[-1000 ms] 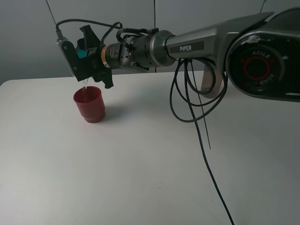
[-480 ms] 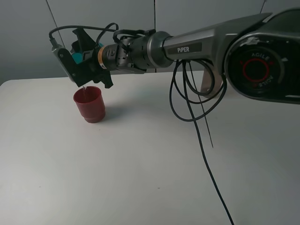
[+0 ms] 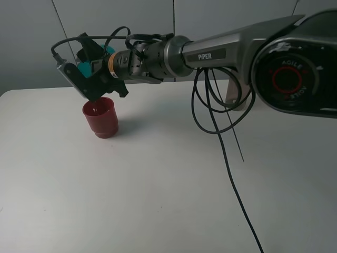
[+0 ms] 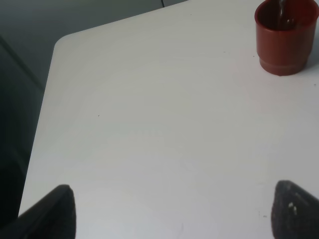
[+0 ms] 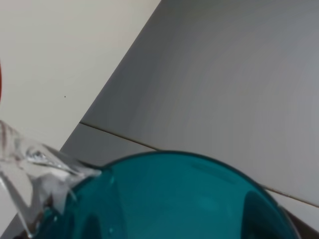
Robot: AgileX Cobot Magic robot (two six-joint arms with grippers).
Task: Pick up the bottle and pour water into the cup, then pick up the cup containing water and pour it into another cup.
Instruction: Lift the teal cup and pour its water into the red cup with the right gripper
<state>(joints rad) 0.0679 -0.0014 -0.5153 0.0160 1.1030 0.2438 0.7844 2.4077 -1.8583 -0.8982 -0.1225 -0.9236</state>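
Pouring is the step in hand: the right tool (image 3: 90, 68), clamped on the teal cup (image 3: 87, 57), tips it over the red cup (image 3: 100, 116) at the bench's (image 3: 158, 190) far left, next likely righting it, while the left tool (image 4: 169, 209) gapes wide.

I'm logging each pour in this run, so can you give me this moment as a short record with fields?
stage: second pour, cup into cup
right gripper: shut on the teal cup, tipped over above the red cup
water: leaving the teal cup's rim in the right wrist view
red cup: upright on the white table, liquid visible inside
left gripper: open, low over bare table, holding nothing
bottle: not in any view
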